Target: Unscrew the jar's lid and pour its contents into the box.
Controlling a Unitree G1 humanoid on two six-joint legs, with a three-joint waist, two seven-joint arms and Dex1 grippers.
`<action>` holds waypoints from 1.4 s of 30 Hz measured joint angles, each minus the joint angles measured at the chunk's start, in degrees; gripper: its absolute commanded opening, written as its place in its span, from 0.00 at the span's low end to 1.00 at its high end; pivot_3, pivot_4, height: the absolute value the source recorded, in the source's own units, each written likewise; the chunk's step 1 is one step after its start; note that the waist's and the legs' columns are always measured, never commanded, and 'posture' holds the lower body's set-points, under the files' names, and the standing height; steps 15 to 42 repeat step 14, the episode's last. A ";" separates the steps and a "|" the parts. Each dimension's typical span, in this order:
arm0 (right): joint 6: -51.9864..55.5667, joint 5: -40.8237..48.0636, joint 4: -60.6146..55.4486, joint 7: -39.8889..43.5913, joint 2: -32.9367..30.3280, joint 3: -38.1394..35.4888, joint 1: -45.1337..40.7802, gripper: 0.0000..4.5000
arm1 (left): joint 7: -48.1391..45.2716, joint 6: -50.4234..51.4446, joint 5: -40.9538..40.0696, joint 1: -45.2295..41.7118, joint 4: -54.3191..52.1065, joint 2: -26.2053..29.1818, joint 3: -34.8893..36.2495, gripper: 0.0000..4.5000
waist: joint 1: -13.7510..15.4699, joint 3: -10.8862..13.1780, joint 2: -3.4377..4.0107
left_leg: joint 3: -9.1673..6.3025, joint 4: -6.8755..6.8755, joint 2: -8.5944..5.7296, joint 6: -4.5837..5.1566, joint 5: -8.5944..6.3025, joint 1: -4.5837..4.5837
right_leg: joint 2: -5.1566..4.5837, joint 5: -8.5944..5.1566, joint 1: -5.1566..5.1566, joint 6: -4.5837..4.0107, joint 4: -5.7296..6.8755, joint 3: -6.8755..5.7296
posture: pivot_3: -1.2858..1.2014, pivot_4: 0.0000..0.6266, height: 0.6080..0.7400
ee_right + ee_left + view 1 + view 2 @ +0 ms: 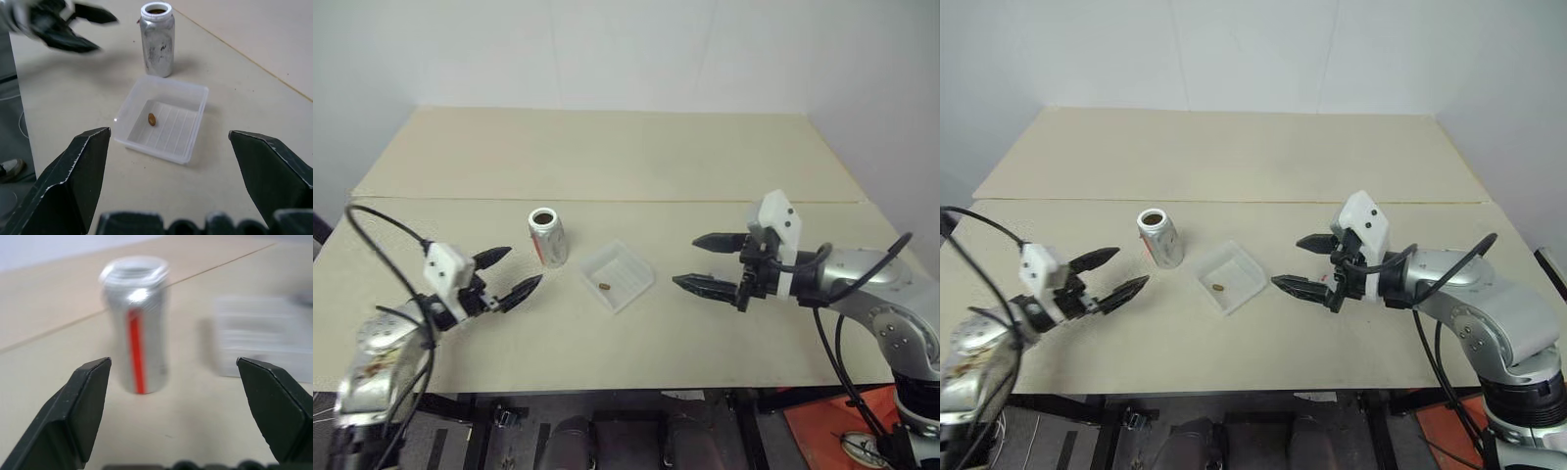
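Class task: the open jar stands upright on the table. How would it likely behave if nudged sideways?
The jar is tall and narrow, so it probably tips. It looks empty, so likely light. Being round, it would probably roll.

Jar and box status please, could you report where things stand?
Left gripper and right gripper open, empty. Jar upright, uncapped. Pellet in box. Nothing obstructing.

silvery jar [157, 41] with a red stripe down its side and a dark open mouth, see-through whitish box [164, 118] with a ribbed bottom and a tiny brown pellet [152, 119] in it, all on a plain beige table [607, 157]
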 measured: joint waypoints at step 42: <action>-14.98 -5.83 -0.21 7.09 -0.57 -3.46 8.30 1.00 | -6.18 5.39 -8.22 4.57 -4.84 7.26 10.43 0.99 | 0.14 0.04 0.07 | 0.14 -0.09 0.03 -0.06 -0.03 0.43 | 0.07 -0.08 0.30 -0.05 -0.01 0.06 | 0.52 0.24 1.00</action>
